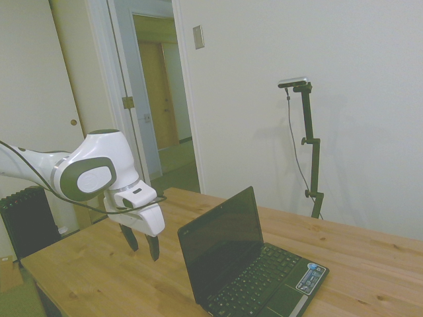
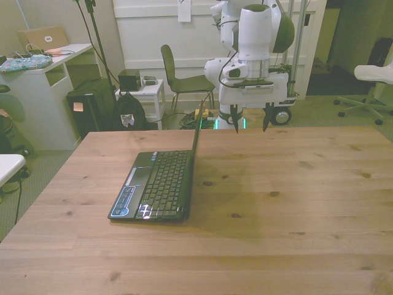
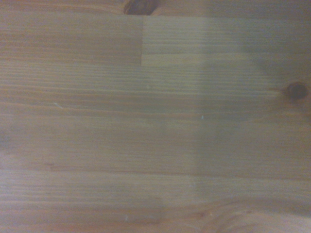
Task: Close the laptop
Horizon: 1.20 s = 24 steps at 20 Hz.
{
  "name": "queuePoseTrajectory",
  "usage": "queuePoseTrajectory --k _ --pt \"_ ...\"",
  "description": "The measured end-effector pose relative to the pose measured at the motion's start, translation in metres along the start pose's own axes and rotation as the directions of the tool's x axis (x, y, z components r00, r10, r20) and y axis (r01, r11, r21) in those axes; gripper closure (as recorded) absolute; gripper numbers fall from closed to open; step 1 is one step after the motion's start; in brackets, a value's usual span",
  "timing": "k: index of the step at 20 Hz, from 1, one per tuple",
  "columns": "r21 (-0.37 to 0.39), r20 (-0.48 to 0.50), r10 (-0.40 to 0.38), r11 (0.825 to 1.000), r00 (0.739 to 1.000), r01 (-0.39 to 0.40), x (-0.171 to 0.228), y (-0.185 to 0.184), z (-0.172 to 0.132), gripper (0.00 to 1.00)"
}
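Laptop point(image 1: 248, 264) is found open on the wooden table point(image 2: 295, 203), its lid point(image 1: 221, 241) raised close to upright and its screen dark. In the front view it is seen edge-on, with the keyboard point(image 2: 163, 182) lying toward the front view's left of the lid and a small lit patch near the front edge of the base. The gripper point(image 2: 250, 118) is held above the table behind the lid's back face, apart from the laptop — no contact is seen in either the side view or the front view. Its two dark fingers point(image 1: 153, 247) point downward with a clear gap between them and nothing is held. Only bare wood grain with two dark knots is shown by the wrist view — the laptop is not caught there.
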<state>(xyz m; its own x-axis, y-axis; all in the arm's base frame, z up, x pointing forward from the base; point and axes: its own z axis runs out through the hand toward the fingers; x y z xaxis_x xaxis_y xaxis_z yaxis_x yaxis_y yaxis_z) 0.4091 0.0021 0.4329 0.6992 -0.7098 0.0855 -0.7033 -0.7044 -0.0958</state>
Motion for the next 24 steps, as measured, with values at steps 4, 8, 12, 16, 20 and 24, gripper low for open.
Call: queuePoseTrajectory --k 4,8,12,16,20,24 --pt "0.0 -0.009 0.013 1.0 1.0 -0.013 0.004 -0.009 -0.003 0.0" --pt "0.017 -0.035 0.012 1.0 0.999 -0.011 0.016 -0.043 -0.019 0.0" --pt "0.037 -0.071 0.044 0.998 0.996 -0.041 0.043 -0.065 -0.052 0.0" --pt "0.053 -0.076 0.095 0.994 0.993 -0.091 0.087 -0.069 -0.078 0.0" --pt "0.037 -0.071 0.128 0.991 0.989 -0.125 0.126 -0.072 -0.071 0.0" --pt "0.047 -0.079 0.142 0.989 0.987 -0.139 0.139 -0.076 -0.08 1.0"
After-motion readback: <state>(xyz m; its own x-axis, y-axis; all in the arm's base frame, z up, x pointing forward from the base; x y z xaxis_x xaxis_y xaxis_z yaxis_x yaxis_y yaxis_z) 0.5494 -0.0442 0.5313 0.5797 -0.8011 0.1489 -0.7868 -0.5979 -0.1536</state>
